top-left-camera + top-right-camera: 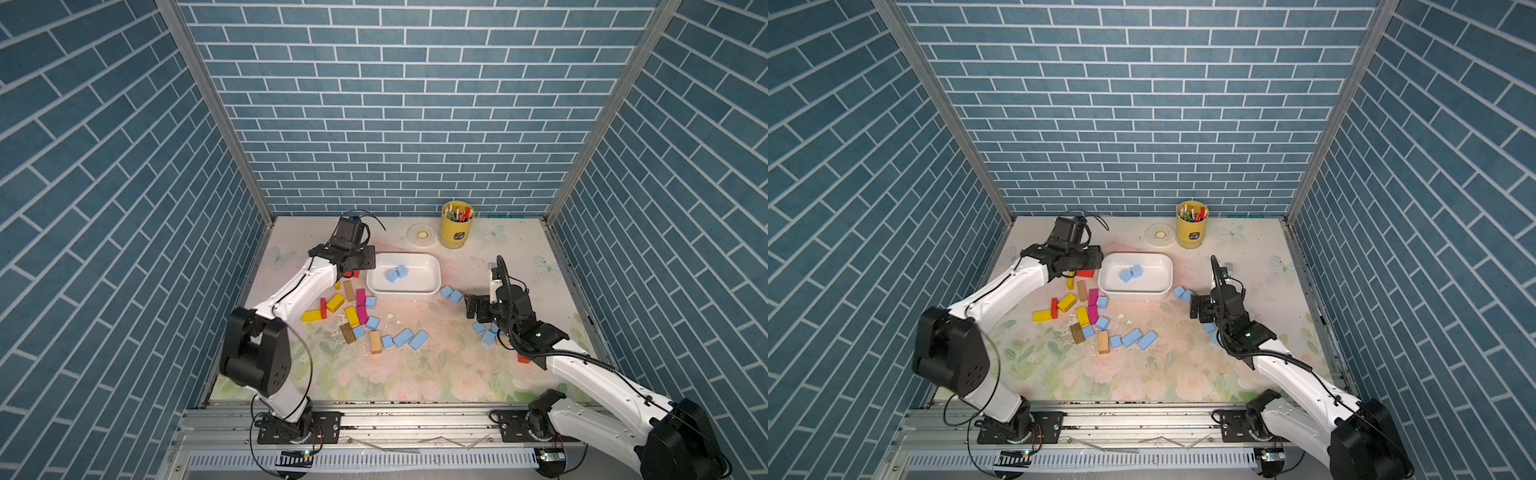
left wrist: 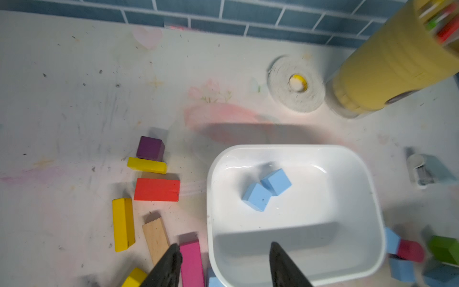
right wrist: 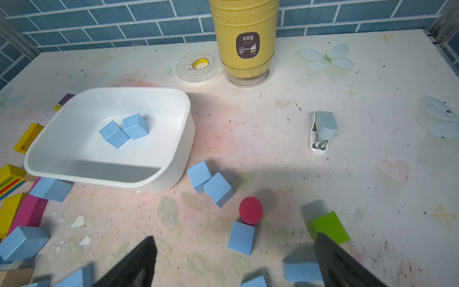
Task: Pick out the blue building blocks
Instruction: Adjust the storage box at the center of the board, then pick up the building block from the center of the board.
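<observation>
1. Clutter fills the left side of the counter (image 1: 415,374): yellow, magenta, red and bare wooden blocks (image 1: 338,302) in a loose heap. A few of the blue building blocks (image 1: 371,302) sit along its right edge.
2. My left end effector (image 2: 226,267) hangs at the left rim of the white tub (image 1: 401,296). Its jaws are apart with nothing between them. One finger is over a magenta block (image 2: 191,261) outside the tub and the other is over the tub's inside.
3. Inside the tub I see two blue cubes (image 1: 396,273) touching each other, ahead of that end effector and clear of it.
4. In front of the tub, a ragged row of blue bricks (image 1: 409,338) lies on the counter beside a tan block (image 1: 375,341).
5. Just right of the tub, a blue pair (image 3: 210,182) sits touching.
6. My right end effector (image 3: 236,266) is spread wide and empty. A single blue block (image 3: 241,238) lies on the counter just ahead of its tips, between the fingers' lines and just beside a red cylinder (image 3: 250,210). A green block (image 3: 330,227) sits by one finger.
</observation>
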Available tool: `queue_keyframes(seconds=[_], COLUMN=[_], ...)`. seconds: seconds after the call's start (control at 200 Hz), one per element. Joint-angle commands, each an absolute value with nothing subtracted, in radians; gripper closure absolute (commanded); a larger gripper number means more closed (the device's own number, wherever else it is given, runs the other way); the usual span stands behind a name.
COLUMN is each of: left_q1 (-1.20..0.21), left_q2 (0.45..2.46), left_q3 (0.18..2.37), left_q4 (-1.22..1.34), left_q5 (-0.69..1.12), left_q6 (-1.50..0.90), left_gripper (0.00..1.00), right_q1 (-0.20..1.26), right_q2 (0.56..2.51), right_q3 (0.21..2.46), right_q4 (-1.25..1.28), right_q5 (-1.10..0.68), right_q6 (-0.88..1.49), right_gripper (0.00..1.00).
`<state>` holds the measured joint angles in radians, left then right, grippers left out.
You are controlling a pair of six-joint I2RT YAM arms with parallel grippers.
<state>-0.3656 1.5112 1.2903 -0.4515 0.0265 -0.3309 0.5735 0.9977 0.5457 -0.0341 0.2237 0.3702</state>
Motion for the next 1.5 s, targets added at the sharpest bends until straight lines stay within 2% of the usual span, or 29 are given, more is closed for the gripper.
queue_keyframes(seconds=[0.0,0.11,0.205,0.53,0.765,1.115,1.495], left_q1=[-0.364,-0.365,-0.365,-0.364,-0.365,-0.365,-0.364], left_q2=[1.367,1.221,1.104,0.735,0.609,0.494,0.48], left_q3=[1.24,1.195,1.161,0.915,0.781,0.702,0.667], left_q4=[-0.517,-0.59,-0.67,-0.679,-0.613,-0.639,-0.621], left_q5=[0.05,0.077,0.078,0.191,0.272,0.237,0.256], left_q6=[-0.316,-0.284,-0.246,-0.124,-0.084,-0.125,-0.14], left_gripper=[0.32,0.21,0.01,0.01,0.01,0.01,0.01], right_q1=[0.567,0.563,0.558,0.474,0.391,0.306,0.262], right_q2=[0.994,1.026,1.048,1.053,1.14,1.349,1.434], right_q3=[0.553,0.58,0.607,0.701,0.764,0.855,0.903], right_q4=[-0.06,-0.095,-0.138,-0.471,-0.607,-0.646,-0.658], right_q5=[0.215,0.201,0.228,0.335,0.247,0.045,-0.013], right_q6=[0.394,0.394,0.397,0.499,0.487,0.402,0.298], right_gripper=[0.03,0.03,0.04,0.05,0.03,0.03,0.03])
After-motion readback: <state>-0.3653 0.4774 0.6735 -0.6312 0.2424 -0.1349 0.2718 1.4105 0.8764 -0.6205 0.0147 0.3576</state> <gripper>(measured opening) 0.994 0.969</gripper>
